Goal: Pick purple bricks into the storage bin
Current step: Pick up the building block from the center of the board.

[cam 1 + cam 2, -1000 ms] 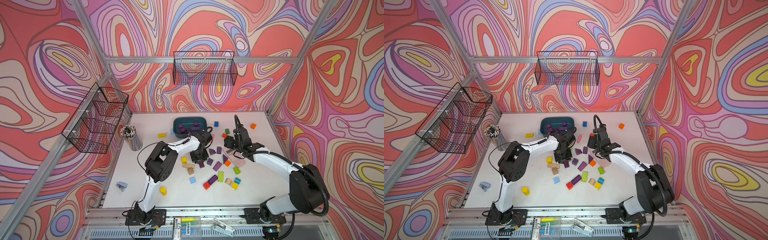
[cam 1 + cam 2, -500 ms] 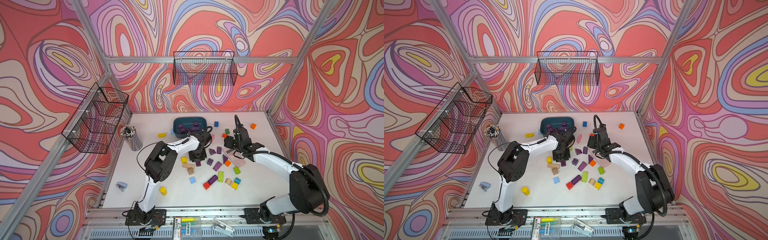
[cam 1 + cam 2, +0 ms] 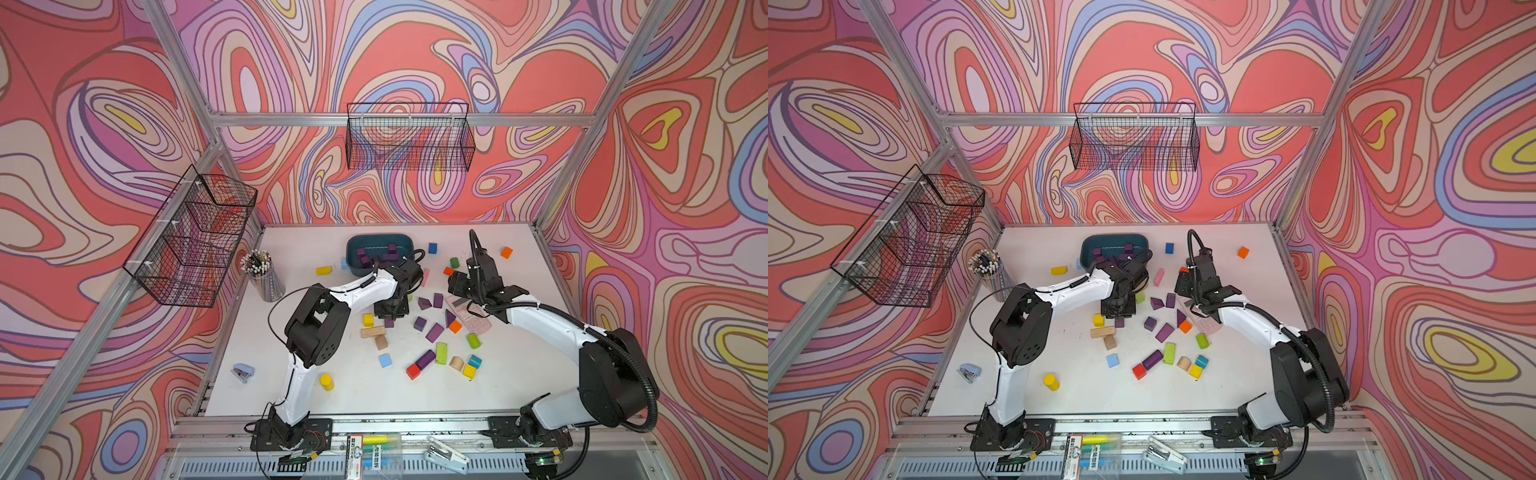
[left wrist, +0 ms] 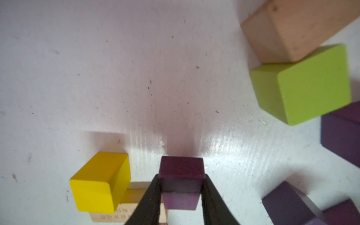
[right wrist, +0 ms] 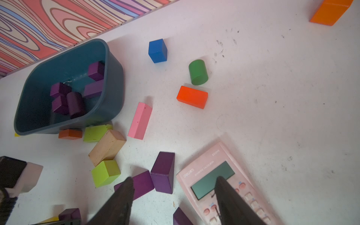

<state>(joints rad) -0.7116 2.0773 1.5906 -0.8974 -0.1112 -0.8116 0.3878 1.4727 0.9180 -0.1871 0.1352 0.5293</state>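
My left gripper (image 4: 181, 176) is shut on a small purple cube (image 4: 181, 169), pinched between both fingers low over the table; I cannot tell whether it touches. In both top views that gripper (image 3: 390, 318) (image 3: 1119, 318) points straight down in front of the storage bin (image 3: 380, 239) (image 5: 115, 93), a teal tub with several purple bricks (image 5: 96, 71) inside. Loose purple bricks (image 3: 434, 332) (image 3: 1152, 359) lie scattered mid-table. My right gripper (image 5: 174, 179) (image 3: 457, 286) is open and holds nothing, hovering over two purple bricks (image 5: 163, 171) and a calculator.
A pink calculator (image 5: 214, 181) lies under the right fingers. A yellow cube (image 4: 99, 183) and a wooden bar sit right beside the held cube, a lime block (image 4: 303, 83) farther off. A pencil cup (image 3: 262, 274), stapler (image 3: 242, 372) and other coloured blocks dot the table.
The left gripper has shifted slightly to the left with the purple cube in it. The right arm has not moved.
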